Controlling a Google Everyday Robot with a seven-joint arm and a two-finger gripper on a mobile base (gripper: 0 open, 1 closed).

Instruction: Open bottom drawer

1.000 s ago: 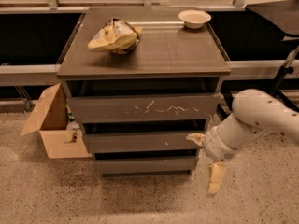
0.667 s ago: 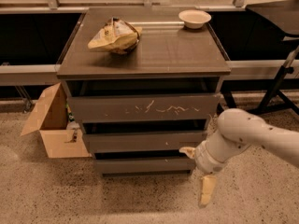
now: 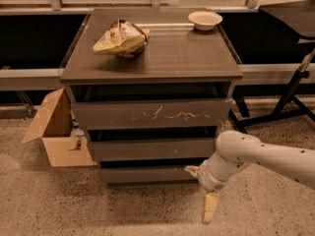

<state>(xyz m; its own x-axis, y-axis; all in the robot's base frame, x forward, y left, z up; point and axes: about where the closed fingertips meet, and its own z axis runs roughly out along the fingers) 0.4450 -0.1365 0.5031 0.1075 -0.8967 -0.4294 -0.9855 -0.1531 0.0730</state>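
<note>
The bottom drawer (image 3: 147,175) is the lowest, narrowest of three dark grey-brown fronts in the cabinet, plain and unscratched, with a dark gap above it. It sits roughly in line with the fronts above. My gripper (image 3: 202,190) is at the drawer's right end, low near the floor, on a white arm coming in from the right. One cream finger (image 3: 191,170) points left at the drawer's upper right corner. The other finger (image 3: 210,208) hangs down toward the floor. The fingers are spread apart and hold nothing.
The medium drawer (image 3: 152,149) and the scratched large drawer (image 3: 152,114) are above. A snack bag (image 3: 120,37) and a white bowl (image 3: 205,19) sit on the cabinet top. An open cardboard box (image 3: 54,132) stands at the left, and black stand legs (image 3: 285,107) at the right.
My arm has swung left and lower, bringing the gripper from beside the cabinet's right side to the bottom drawer's right end. The drawers have not moved.
</note>
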